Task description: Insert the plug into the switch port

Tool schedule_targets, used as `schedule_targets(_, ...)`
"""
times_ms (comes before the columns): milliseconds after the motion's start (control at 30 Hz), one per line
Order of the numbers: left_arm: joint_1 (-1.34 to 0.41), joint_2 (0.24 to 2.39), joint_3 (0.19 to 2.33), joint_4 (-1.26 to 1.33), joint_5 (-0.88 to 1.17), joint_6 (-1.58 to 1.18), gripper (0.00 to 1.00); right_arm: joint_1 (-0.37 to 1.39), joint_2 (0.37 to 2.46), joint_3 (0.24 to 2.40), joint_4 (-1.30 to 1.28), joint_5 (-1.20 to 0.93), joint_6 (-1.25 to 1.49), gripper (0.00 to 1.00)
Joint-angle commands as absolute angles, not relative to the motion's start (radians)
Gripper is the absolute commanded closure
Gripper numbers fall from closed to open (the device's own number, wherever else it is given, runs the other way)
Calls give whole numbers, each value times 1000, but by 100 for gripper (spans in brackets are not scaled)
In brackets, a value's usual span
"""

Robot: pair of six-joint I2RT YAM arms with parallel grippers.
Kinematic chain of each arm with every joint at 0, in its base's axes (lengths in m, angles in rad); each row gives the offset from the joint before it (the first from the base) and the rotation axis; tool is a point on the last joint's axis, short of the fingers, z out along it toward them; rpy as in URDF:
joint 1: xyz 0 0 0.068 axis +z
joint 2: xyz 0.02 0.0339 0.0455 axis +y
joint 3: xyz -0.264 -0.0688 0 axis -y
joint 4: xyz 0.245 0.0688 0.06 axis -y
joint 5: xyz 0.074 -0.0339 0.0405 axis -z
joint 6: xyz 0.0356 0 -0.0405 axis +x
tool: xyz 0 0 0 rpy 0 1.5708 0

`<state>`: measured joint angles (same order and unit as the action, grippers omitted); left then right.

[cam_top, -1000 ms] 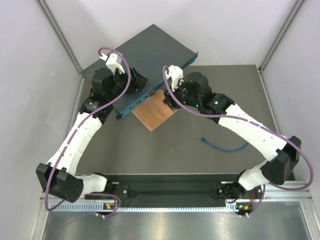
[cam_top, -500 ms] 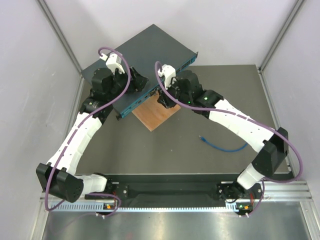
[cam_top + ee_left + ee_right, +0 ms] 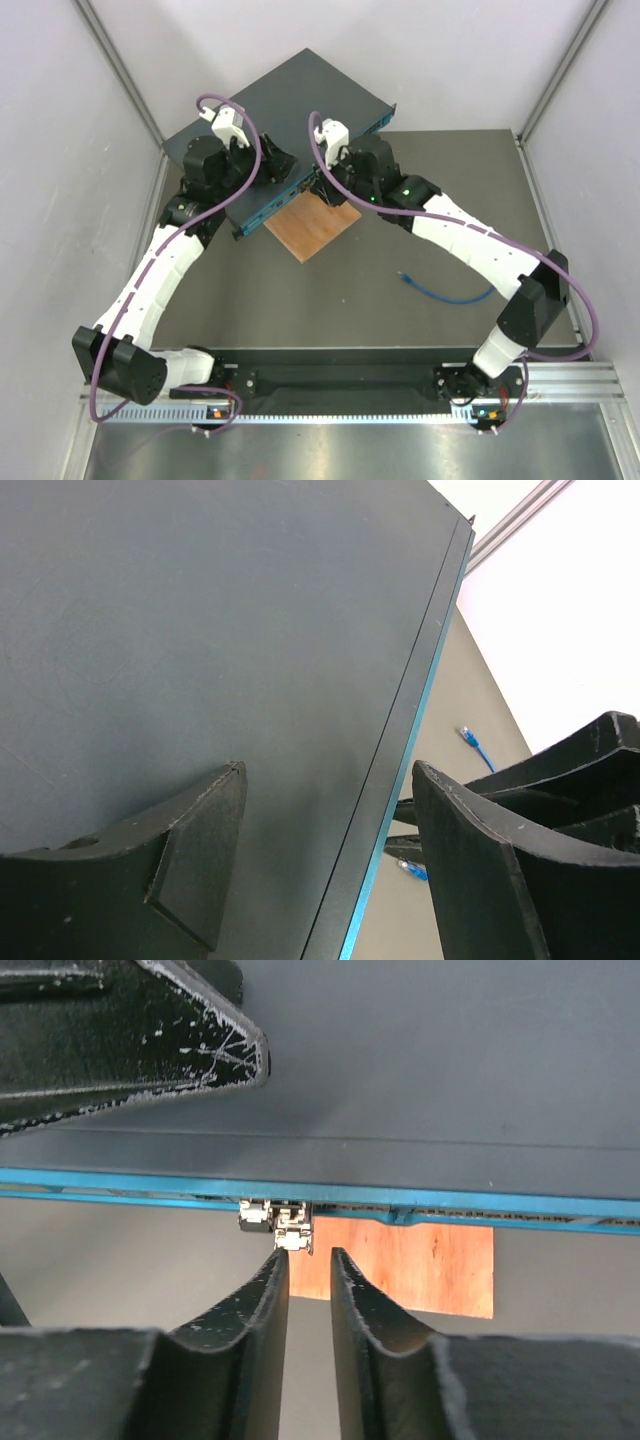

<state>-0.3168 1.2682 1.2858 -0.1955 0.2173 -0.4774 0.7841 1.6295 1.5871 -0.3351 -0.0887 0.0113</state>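
Over on the left, the left gripper (image 3: 330, 780) sits at the front edge of the switch (image 3: 290, 105) with its claw spread wide. One finger (image 3: 190, 865) lies over the dark teal top. The other finger (image 3: 480, 870) hangs out past the bright blue front strip, just beside it. I can't make out whether either finger presses on the metal.

The switch itself lies skewed at the far left of the table (image 3: 350, 300), its blue front face turned toward the near right. The middle of that front edge passes over a wooden square (image 3: 308, 230) (whether the box actually rests on the wood, I can't say from here).

A little further right, the right gripper (image 3: 310, 1260) points straight at the front face from the table side. Its fingers are drawn almost together, with only a thin slit between them. The orange wood shows through the slit and nothing is pinched in it. Just above the fingertips, two small grey metal pieces (image 3: 280, 1225) hang at the lower lip of the blue strip. The nearer piece is right at one fingertip.

Well off to the right, the plug (image 3: 403, 274) lies loose on the bare table, at the end of its thin blue cable (image 3: 455, 296). It is well apart from both grippers and from the switch.
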Motion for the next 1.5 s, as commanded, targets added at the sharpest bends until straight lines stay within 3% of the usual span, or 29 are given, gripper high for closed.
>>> schedule_targets(0,-311,1275,1270,-210,222,-480,28,779,1646,1638,-272,-78,40,79)
schedule_targets(433,-311,1284,1276,-210,222,-485,28,779,1657,1592,-161,-43,106,93)
schedule_targets(1000,-311,1284,1255,-198,219,-512,28,778,1675,1552,32,31,229,99)
schedule_targets(1367,-304,1279,1230,-193,222,-523,28,766,1692,1566,43,35,226,100)
schedule_targets(1467,-298,1278,1241,-196,227,-511,28,746,1643,1539,-49,-23,161,91)
